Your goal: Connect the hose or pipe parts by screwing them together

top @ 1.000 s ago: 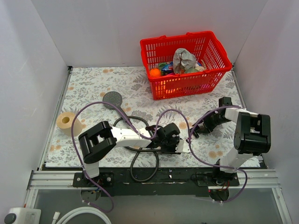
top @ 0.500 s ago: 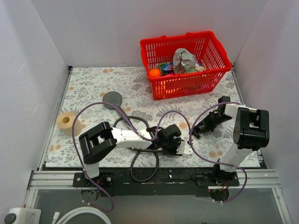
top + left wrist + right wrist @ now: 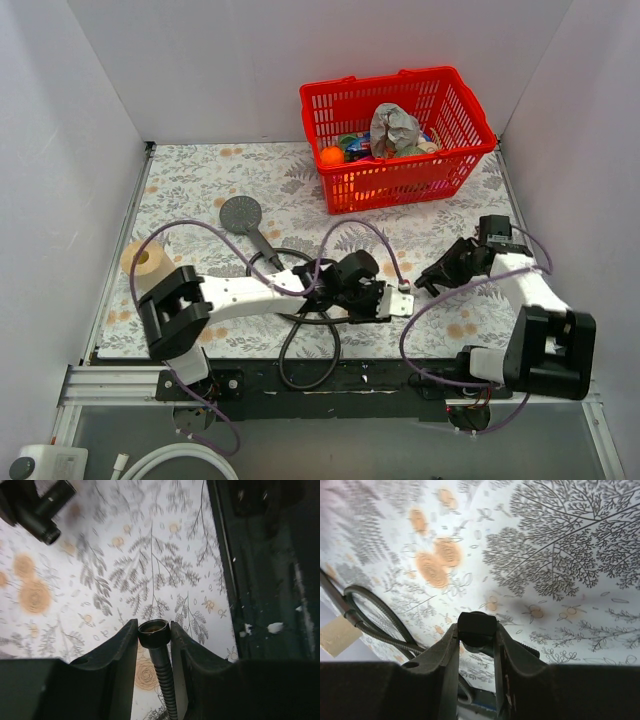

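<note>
Near the tabletop [image 3: 200, 180] front, our left hand [image 3: 154, 628] grasps the hose [image 3: 163, 667] end; the right hand [image 3: 476, 630] we cannot tell; the head [image 3: 241, 212] is already joined to the hose's other end.

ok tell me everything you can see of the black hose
The hose is thin, black, ribbed, metallic-looking. It lies in loose loops on the table under the left arm, one loop spilling over the near edge. One end has a round black nut, mouth open, clamped in the left gripper. The other end is joined to the shower head handle. The right gripper pinches a small black piece.
</note>
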